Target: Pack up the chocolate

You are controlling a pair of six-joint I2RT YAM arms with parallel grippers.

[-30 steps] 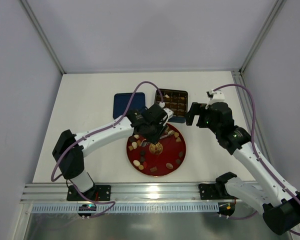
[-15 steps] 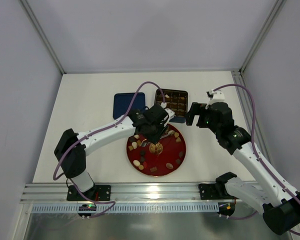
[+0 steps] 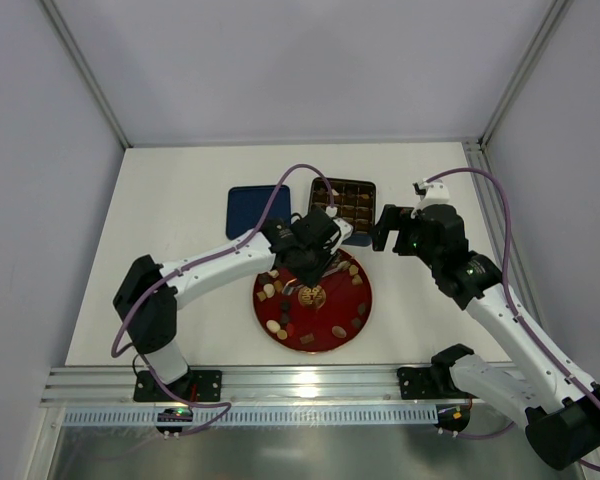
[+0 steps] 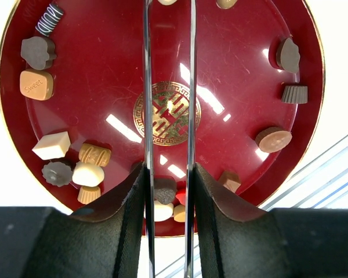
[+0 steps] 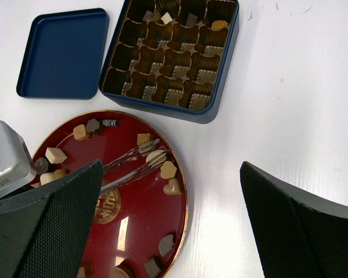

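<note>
While most chocolate (image 4: 88, 174) lies loose on red plate (image 5: 133, 191), left pincer (image 5: 158, 152) blades stand narrowly parted astride cream piece (image 5: 156, 157) at plate's 1 o'clock, likely for pickup. Right pincer (image 3: 388, 228) spread wide, empty, held off at 4 o'clock of tin (image 5: 168, 111), judged leaving cells clear.

To the right of the dark blue square grid tin (image 5: 162, 108) and the round red plate (image 4: 232, 69), the white tabletop (image 5: 290, 87) lies open. The right gripper (image 3: 388, 228) hangs there just beside the tin, jaws spread wide. Only a narrow strip of tabletop separates tin and plate. The plate's middle, around the gold emblem (image 4: 166, 113), is bare, while small chocolate pieces (image 4: 36, 84) crowd its rim. The left gripper (image 5: 158, 149), with long thin metal blades, reaches across the plate's tin side. A dark blue lid (image 5: 61, 52) lies just left of the tin.
</note>
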